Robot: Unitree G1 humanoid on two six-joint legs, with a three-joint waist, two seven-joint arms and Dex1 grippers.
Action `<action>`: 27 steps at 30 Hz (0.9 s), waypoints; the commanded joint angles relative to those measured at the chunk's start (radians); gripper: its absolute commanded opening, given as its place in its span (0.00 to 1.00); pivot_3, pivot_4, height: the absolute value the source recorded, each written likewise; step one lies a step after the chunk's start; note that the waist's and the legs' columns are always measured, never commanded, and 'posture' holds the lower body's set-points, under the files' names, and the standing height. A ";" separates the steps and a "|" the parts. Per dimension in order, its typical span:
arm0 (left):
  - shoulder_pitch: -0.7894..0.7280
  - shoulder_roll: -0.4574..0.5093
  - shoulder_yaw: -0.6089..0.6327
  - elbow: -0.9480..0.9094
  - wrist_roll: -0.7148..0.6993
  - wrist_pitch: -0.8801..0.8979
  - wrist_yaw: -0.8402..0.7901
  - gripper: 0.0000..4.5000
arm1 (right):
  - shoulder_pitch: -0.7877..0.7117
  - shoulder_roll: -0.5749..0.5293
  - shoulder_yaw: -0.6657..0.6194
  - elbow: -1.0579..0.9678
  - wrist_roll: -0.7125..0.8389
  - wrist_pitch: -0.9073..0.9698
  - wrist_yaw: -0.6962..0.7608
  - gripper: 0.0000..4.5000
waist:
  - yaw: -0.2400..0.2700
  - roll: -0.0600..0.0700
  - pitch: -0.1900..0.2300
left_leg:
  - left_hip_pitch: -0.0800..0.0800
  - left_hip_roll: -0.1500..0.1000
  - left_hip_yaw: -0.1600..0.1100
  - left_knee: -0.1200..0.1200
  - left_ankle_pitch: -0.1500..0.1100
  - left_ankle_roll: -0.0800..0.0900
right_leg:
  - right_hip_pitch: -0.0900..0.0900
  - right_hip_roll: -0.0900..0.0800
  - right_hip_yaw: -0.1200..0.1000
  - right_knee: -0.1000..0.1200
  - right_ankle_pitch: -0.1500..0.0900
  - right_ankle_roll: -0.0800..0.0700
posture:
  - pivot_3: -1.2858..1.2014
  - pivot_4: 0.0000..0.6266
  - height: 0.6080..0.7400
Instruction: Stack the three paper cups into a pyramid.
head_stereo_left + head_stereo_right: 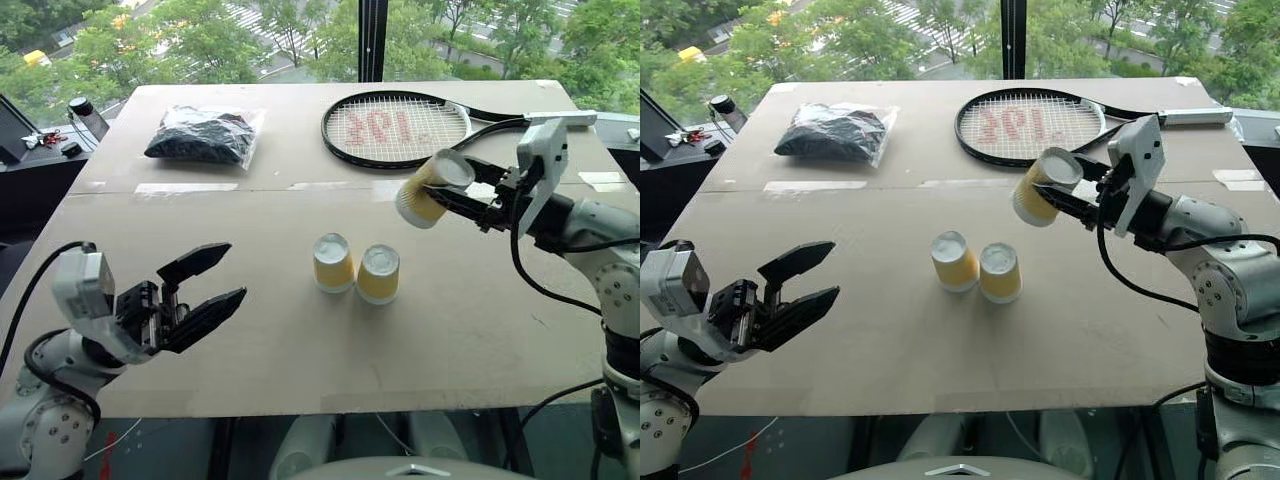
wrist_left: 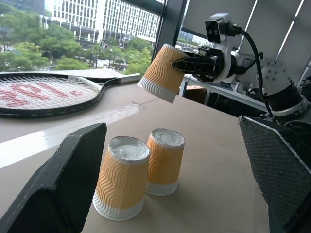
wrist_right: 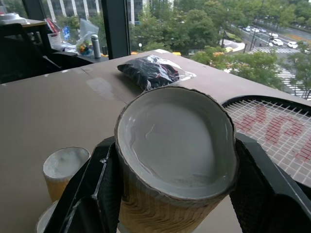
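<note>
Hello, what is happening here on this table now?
The right gripper holds one paper cup tilted in the air, squeezed between its fingers. Two other cups stand upside down, side by side on the table. The left gripper is open and holds nothing. No cup is on top yet.

- paper cups (image 1: 333, 263): yellow-orange wavy ribbing, white rims and bases
- racket (image 1: 395, 130): black frame, red mark printed on white strings
- worktop (image 1: 300, 340): plain beige
- bag (image 1: 203, 135): black contents seen
</note>
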 commanded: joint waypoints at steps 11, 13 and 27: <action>0.097 0.005 0.138 0.018 -0.098 0.028 -0.073 1.00 | -0.145 0.025 0.199 -0.049 0.004 0.040 0.050 0.50 | 0.008 0.000 0.000 | 0.000 0.000 0.000 0.000 0.000 0.000 | 0.000 0.000 0.000 -0.001 0.000 0.000 | 0.52 0.24 1.00; 0.111 0.007 0.152 0.026 -0.096 0.029 -0.087 1.00 | -0.150 0.023 0.213 -0.049 0.001 0.042 0.058 0.50 | 0.007 0.000 0.000 | 0.000 0.000 0.000 0.000 0.000 0.000 | 0.000 0.000 0.000 -0.001 0.000 0.000 | 0.52 0.24 1.00; 0.122 -0.005 0.166 0.040 -0.080 0.015 -0.093 1.00 | -0.176 0.046 0.309 -0.015 -0.103 0.033 0.070 0.50 | 0.006 0.000 0.000 | 0.000 0.000 0.000 0.000 0.000 0.000 | 0.000 0.000 0.000 0.000 0.000 0.000 | 0.52 0.24 1.00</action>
